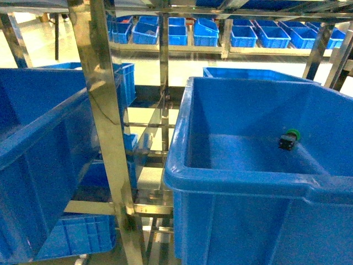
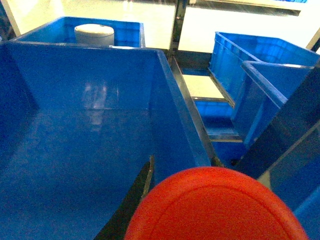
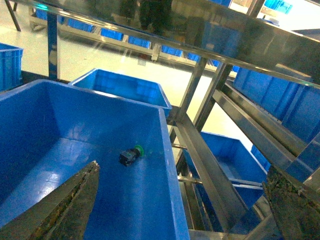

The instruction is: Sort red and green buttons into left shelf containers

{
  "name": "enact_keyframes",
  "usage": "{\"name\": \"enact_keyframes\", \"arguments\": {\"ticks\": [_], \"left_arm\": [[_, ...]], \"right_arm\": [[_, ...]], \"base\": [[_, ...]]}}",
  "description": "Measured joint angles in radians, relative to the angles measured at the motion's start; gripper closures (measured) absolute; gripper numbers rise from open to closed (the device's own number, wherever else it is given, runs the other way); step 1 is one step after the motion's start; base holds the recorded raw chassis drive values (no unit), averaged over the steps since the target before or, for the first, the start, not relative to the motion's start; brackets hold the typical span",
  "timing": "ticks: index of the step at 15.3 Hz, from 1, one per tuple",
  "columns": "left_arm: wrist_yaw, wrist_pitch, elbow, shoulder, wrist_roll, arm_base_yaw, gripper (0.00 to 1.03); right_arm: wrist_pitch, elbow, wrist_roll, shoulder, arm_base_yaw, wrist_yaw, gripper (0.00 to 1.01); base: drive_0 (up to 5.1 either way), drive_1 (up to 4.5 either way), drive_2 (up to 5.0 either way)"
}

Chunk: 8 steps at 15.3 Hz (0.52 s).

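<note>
A red button point(image 2: 217, 207) fills the bottom of the left wrist view, cap toward the camera. My left gripper point(image 2: 210, 200) is shut on it, with one dark finger point(image 2: 132, 200) showing beside the cap. It hangs over the inside of a large blue container point(image 2: 75, 150) whose floor is bare. A green button point(image 1: 289, 139) lies on its side on the floor of the other large container point(image 1: 231, 176). In the right wrist view that green button point(image 3: 131, 155) lies below my right gripper point(image 3: 182, 170), which is open and holds nothing above the tub's right rim point(image 3: 167, 165). Neither gripper shows in the head view.
A steel shelf post point(image 1: 105, 138) stands between the left tub point(image 1: 33, 165) and the right one. More blue tubs sit behind and below. Small blue trays point(image 1: 220, 33) line a far shelf. A white round object point(image 2: 94, 34) sits in the tub behind. Slanted steel rails point(image 3: 210, 170) run beside the right tub.
</note>
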Motion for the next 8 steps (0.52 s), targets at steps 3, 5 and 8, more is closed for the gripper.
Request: {"name": "enact_keyframes", "arguments": {"ticks": [3, 5, 8], "left_arm": [[-0.093, 0.235, 0.13, 0.322, 0.118, -0.039, 0.76], [-0.116, 0.274, 0.186, 0.529, 0.214, -0.027, 0.73], [-0.107, 0.192, 0.134, 0.404, 0.174, 0.043, 0.32]], "right_arm": [[0.003, 0.0, 0.0, -0.008, 0.0, 0.0, 0.03], [0.005, 0.0, 0.0, -0.009, 0.0, 0.0, 0.03], [0.005, 0.0, 0.0, -0.009, 0.0, 0.0, 0.03]], "base": [[0.0, 0.0, 0.0], [0.0, 0.0, 0.0], [0.0, 0.0, 0.0]]}}
